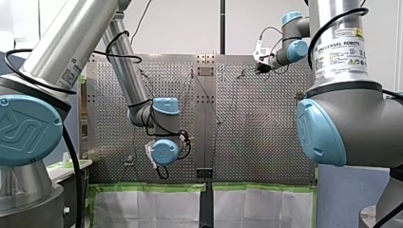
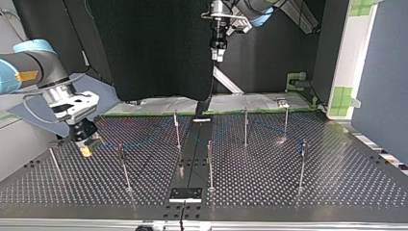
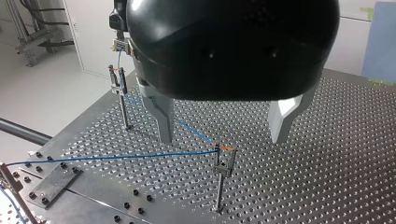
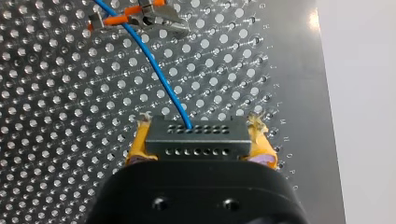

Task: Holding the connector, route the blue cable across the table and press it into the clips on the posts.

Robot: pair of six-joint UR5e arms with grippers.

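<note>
In the right wrist view my right gripper [image 4: 196,142] has its yellow pads shut on the black connector [image 4: 196,135]. The blue cable [image 4: 154,70] leaves the connector and passes through an orange clip [image 4: 135,18] on a post just ahead. In the left wrist view my left gripper [image 3: 224,126] hangs open and empty over a near post [image 3: 223,172]. The blue cable [image 3: 116,157] lies in that post's clip, then runs on to a farther post [image 3: 122,100] and up to the connector [image 3: 120,45]. In the top view my right gripper [image 2: 86,149] is low at the left and my left gripper [image 2: 218,54] is high at the back.
Several thin upright posts stand across the perforated table [image 2: 337,178], such as one post [image 2: 210,163] near the middle and another post [image 2: 302,163] at the top view's right. A bolted metal plate [image 2: 185,194] sits at the centre seam.
</note>
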